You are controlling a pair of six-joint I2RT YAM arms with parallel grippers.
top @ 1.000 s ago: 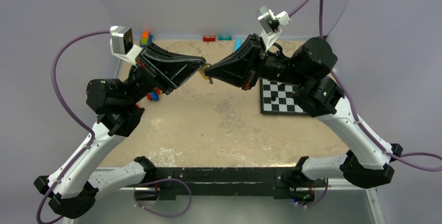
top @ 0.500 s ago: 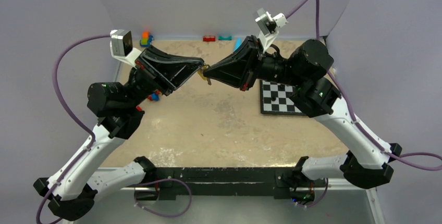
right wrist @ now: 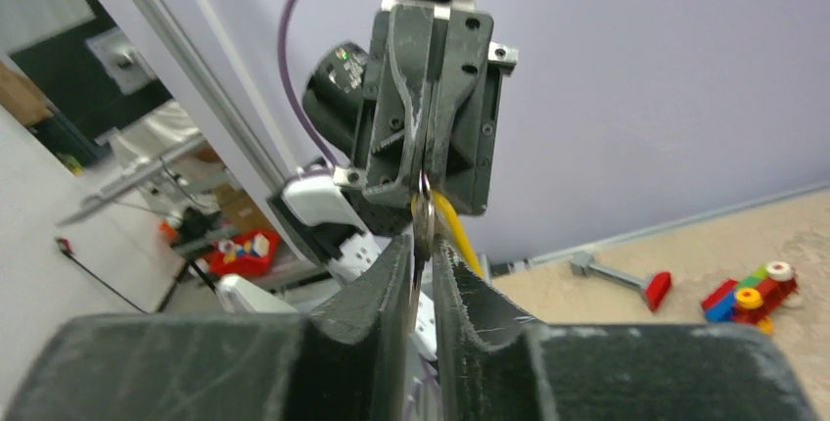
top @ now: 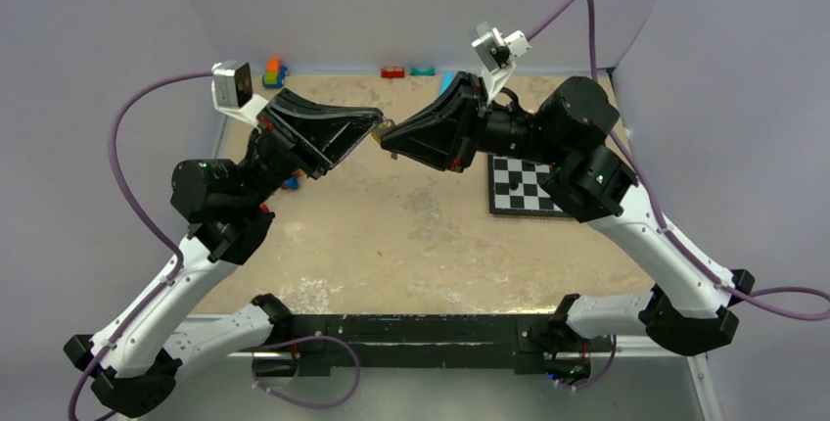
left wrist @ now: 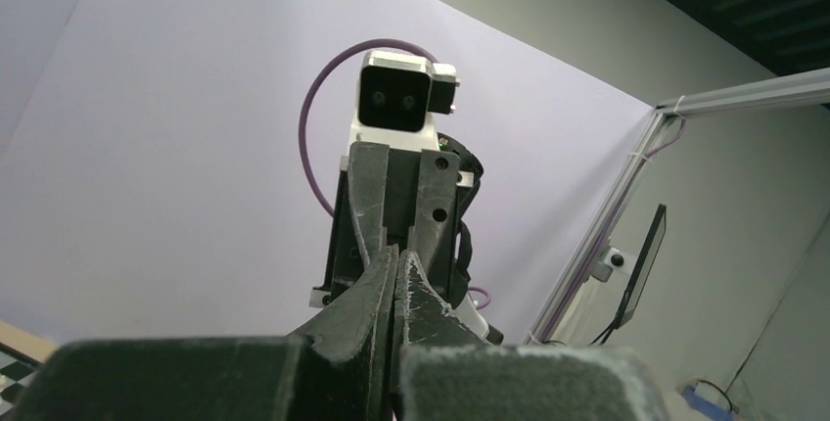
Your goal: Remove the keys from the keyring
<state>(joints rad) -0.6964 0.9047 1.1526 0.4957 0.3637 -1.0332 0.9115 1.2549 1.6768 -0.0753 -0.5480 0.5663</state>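
Observation:
Both grippers meet tip to tip high above the middle of the table (top: 411, 225). My left gripper (top: 377, 126) is shut, and in the right wrist view its pinched fingertips (right wrist: 424, 168) hold the small silver keyring (right wrist: 423, 211). A yellow key (right wrist: 452, 232) hangs slanting from the ring to the right. My right gripper (right wrist: 423, 247) has its jaws a narrow gap apart, with a thin silver metal piece running down between them. From above, only a small yellowish speck of the key (top: 386, 134) shows between the two tips. The left wrist view shows only my shut fingers (left wrist: 409, 289) and the right gripper beyond.
A checkerboard (top: 524, 186) lies under the right arm. Toy blocks (top: 274, 73) sit at the back left, more blocks (top: 290, 184) under the left arm. A red piece (top: 393, 72), a teal piece (top: 423, 70) and a light-blue cylinder (top: 446, 81) line the back wall.
The right jaws have parted slightly from shut. Both grippers barely moved, still tip to tip.

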